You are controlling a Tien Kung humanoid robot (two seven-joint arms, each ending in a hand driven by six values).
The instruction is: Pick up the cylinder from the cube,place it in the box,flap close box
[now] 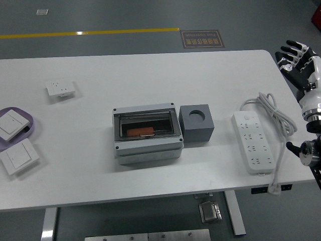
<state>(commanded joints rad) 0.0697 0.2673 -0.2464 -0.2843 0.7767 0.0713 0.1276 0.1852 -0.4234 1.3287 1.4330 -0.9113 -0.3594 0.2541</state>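
A grey box (147,136) sits mid-table with its clear flap down over the compartment. Through the flap an orange cylinder (141,132) shows, lying on its side inside. Right beside the box stands a dark grey cube (196,123) with an empty round hole in its top. My right hand (297,61) hangs at the picture's right edge, past the table's far right corner, fingers spread and holding nothing. It is well away from box and cube. My left arm does not show.
A white power strip (253,141) with a looped cord (273,114) lies right of the cube. At the left are a white socket (61,89), a purple tray (29,126) holding a switch, and another switch (19,156) near the edge.
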